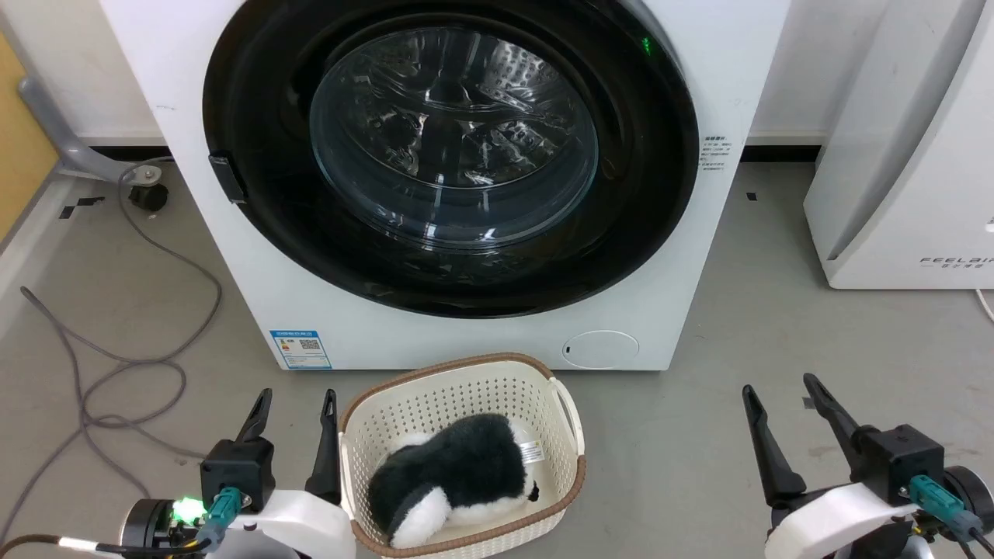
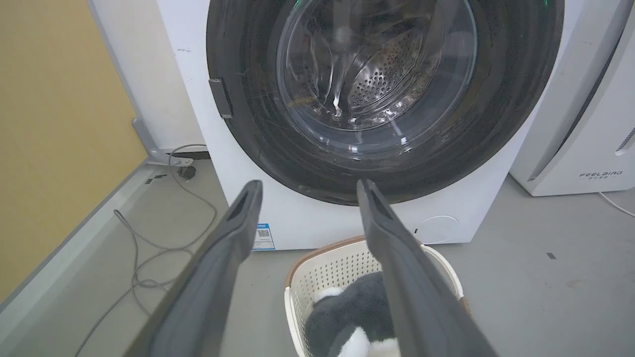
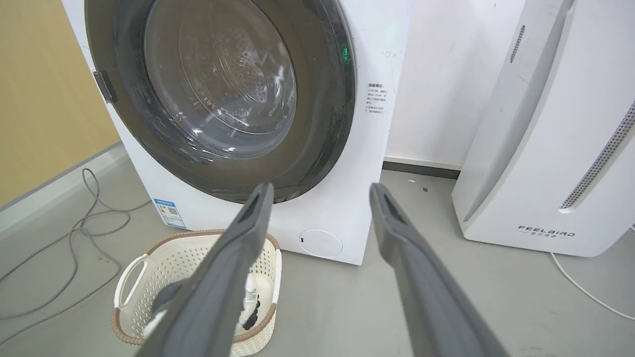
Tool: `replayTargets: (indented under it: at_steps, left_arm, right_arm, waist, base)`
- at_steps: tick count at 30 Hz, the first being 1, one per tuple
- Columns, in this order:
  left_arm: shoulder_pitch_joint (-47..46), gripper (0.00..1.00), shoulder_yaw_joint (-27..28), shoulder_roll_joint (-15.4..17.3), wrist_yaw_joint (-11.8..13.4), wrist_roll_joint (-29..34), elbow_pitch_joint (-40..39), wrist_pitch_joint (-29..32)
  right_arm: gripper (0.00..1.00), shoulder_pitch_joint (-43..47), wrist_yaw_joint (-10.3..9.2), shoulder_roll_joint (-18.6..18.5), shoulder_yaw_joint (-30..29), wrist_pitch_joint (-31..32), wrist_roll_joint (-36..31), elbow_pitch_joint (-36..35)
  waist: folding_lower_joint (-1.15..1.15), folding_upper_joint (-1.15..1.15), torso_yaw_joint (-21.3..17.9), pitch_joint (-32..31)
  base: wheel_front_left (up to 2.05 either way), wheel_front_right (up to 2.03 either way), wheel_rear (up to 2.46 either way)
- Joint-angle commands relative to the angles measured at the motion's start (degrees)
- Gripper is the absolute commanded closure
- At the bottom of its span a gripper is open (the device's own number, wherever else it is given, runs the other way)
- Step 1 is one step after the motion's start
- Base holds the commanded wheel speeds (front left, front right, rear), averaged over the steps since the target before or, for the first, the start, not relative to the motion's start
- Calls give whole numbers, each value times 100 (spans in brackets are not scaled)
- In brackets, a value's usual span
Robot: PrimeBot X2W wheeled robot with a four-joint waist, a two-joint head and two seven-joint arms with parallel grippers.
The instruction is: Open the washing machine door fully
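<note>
Two end effectors spread, empty: left end effector [image 1: 298, 396], right end effector [image 1: 778, 384]; washing machine door [image 1: 454, 147] closed against washing machine [image 1: 466, 341]

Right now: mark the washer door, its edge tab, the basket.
washing machine door [image 1: 466, 283]: head view, black ring below the glass.
tab [image 1: 227, 178]: head view, its middle.
basket [image 1: 450, 404]: head view, perforated rear wall.

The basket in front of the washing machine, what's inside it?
A fluffy black-and-white plush toy lies inside the basket. Anything underneath the toy is hidden by it.
</note>
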Motion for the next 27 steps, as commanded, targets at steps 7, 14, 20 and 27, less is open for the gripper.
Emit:
replayTargets:
  at_steps: [7,14,20,27]
  left_arm:
    - [-53,0,-37,1,90,-41,49,-144]
    - [-76,0,-62,1,142,-48,73,-228]
    - [-106,0,-75,1,180,-46,86,-300]
    - [-168,0,-78,8,221,-33,78,-384]
  right_arm:
    - [100,-1,1,1,-87,-130,364,-71]
    - [100,-75,1,1,-169,-213,1113,22]
    - [100,-254,1,1,-285,-285,2004,190]
    - [100,-609,1,2,-452,-357,2896,418]
  waist:
    - [0,0,2,13]
    - [0,0,5,33]
    - [0,0,21,75]
    - [0,0,49,198]
  base:
    - [0,0,0]
    - [0,0,0]
    - [0,0,0]
    - [0,0,0]
